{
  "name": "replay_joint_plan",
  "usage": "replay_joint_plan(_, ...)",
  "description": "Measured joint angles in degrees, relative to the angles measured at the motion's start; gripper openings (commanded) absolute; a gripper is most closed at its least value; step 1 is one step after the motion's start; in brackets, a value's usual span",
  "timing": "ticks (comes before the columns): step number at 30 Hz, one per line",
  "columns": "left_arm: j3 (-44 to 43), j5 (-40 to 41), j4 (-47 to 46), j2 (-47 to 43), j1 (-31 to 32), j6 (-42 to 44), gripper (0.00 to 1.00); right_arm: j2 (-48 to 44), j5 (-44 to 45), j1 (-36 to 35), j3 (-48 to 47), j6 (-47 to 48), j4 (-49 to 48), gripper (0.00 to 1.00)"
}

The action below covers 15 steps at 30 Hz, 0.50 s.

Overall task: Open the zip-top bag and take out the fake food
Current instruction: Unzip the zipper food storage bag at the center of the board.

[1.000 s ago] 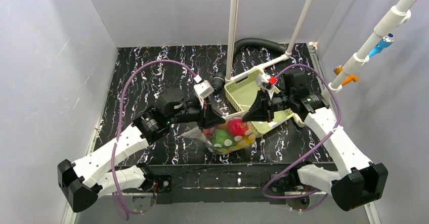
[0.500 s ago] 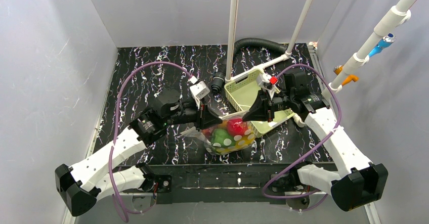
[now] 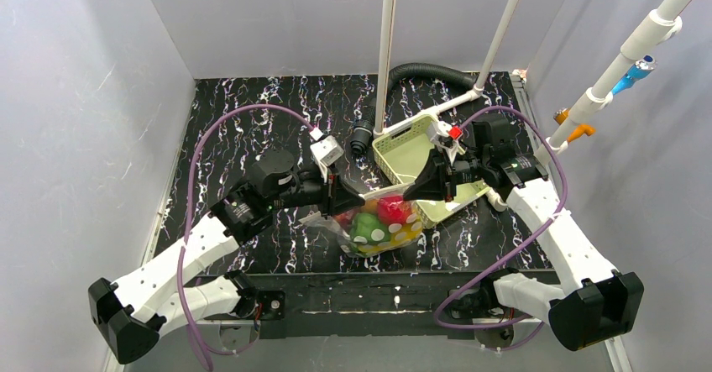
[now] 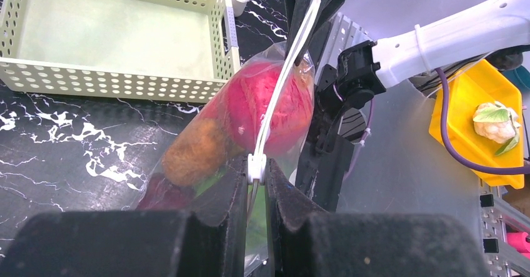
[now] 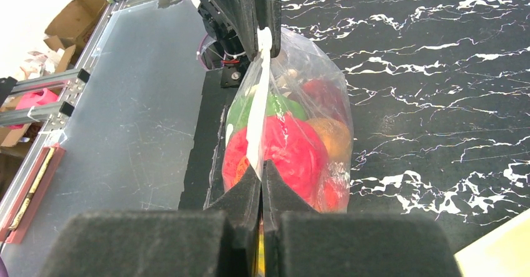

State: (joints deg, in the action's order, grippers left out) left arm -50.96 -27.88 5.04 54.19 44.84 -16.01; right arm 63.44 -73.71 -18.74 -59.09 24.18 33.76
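Clear plastic drawn taut: the floppy, white-dotted zip-top bag point(image 3: 382, 225) hangs between two black two-finger grippers, its white zip strip point(image 4: 284, 83) running in a line from one to the other. The left gripper point(image 4: 255, 171) is clamped on the strip at the small white slider tab point(image 4: 256, 162). The right gripper point(image 5: 261, 178), jaws pressed together, pinches the strip's opposite end. The mouth looks not yet opened. The glossy plastic fake food point(image 4: 244, 108), a big red round fruit, an orange-brown piece and green pieces, bulges inside, below and between both sets of fingertips. The bag's body sags toward the near edge of the black, white-veined table point(image 3: 252, 120); whether its bottom rests on the surface cannot be told. A pale green slotted plastic basket point(image 3: 395, 145) sits just beyond the right gripper.

The danger, on this evidence, lies in how little each gripper holds: a thin, slick strip carrying a full bag. Pulled too hard, the strip may slide out of one pinch and tip the bag onto its side. The tab could slip free of the left jaws without the seal parting. With the load so near the table's edge, any toy that spills out could roll off it.
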Motion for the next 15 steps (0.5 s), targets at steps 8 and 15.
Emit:
replay_joint_plan(8, 1.01, 0.0, 0.02, -1.05, -0.35, 0.02, 0.0, 0.0, 0.0, 0.11, 0.0, 0.02, 0.28, 0.01)
replay_joint_plan(15, 1.73, 0.0, 0.15, -1.86, -0.61, 0.07, 0.0, -0.02, -0.02, 0.39, 0.0, 0.04, 0.39, 0.01)
